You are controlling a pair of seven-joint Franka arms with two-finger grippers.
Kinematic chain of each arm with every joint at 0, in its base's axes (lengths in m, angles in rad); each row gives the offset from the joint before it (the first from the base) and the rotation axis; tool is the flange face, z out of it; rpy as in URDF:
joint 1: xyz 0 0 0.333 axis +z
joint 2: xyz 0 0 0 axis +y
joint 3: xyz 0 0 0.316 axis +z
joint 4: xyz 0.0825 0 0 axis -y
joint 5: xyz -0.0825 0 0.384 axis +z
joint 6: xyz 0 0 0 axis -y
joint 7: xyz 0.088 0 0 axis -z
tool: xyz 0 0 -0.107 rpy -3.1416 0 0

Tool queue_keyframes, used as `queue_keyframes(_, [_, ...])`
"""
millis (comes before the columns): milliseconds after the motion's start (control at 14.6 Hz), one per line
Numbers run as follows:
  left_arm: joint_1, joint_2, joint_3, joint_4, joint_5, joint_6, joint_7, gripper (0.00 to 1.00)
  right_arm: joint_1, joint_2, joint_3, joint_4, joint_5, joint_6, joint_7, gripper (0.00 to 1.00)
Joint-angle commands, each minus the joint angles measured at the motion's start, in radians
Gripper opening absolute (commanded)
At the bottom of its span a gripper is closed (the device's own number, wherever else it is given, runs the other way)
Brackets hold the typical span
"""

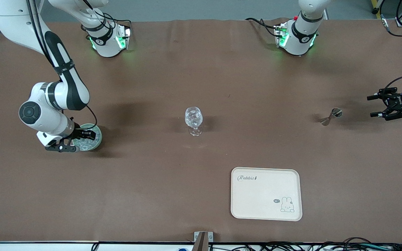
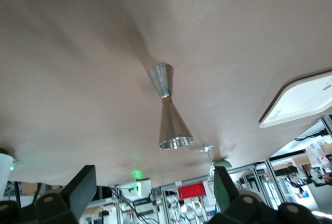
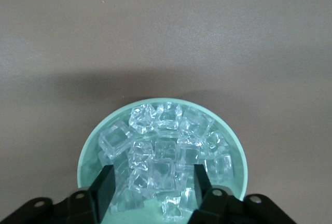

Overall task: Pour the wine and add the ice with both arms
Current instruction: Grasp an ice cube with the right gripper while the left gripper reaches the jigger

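Observation:
The silver hourglass measure (image 1: 330, 116) stands on the table toward the left arm's end; no liquid shows. My left gripper (image 1: 372, 106) is open and empty, higher than the measure and a short gap from it. In the left wrist view the measure (image 2: 167, 112) stands ahead of the open gripper (image 2: 153, 190). The ice (image 3: 166, 151) is a heap of clear cubes in a pale green dish (image 3: 91, 146). My right gripper (image 3: 154, 187) is closing, its fingers down among the cubes. The dish (image 1: 98, 137) is at the right arm's end, under the right gripper (image 1: 77, 141).
A clear faceted stemmed glass (image 1: 194, 120) stands upright mid-table between dish and measure. A cream tray (image 1: 266, 194) with a rabbit print lies nearer the front camera. The glass (image 2: 210, 162) and tray (image 2: 301, 99) also show in the left wrist view.

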Motion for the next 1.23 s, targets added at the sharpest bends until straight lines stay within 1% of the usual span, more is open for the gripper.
queue_keyframes(0, [0.037, 0.065, -0.008, 0.019, -0.042, -0.038, -0.002, 1.0, 0.002, -0.002, -0.002, -0.022, 0.001, 0.014, -0.005, 0.65])
queue_keyframes(137, [0.038, 0.097, -0.007, 0.016, -0.096, -0.049, 0.004, 1.0, 0.002, -0.002, -0.002, -0.025, 0.001, 0.014, -0.005, 0.62])
queue_keyframes(274, [0.017, 0.099, -0.017, 0.016, -0.082, -0.063, 0.031, 1.0, 0.002, -0.002, -0.002, -0.025, 0.001, 0.014, -0.005, 0.56])
queue_keyframes(479, [0.017, 0.117, -0.019, 0.008, -0.079, -0.063, 0.051, 1.0, 0.001, -0.001, -0.002, -0.022, 0.001, 0.017, -0.005, 0.52])
queue_keyframes(753, [-0.018, 0.142, -0.031, 0.004, -0.085, -0.039, 0.079, 1.0, -0.001, 0.004, -0.002, -0.02, 0.001, 0.017, -0.005, 0.5])
queue_keyframes(1027, [-0.019, 0.18, -0.031, 0.027, -0.094, -0.029, 0.082, 1.0, -0.001, 0.004, -0.002, -0.022, 0.001, 0.015, -0.005, 0.5])
queue_keyframes(1164, [-0.026, 0.182, -0.031, 0.022, -0.107, -0.007, 0.08, 1.0, -0.001, 0.006, -0.002, -0.022, 0.001, 0.015, -0.005, 0.46])
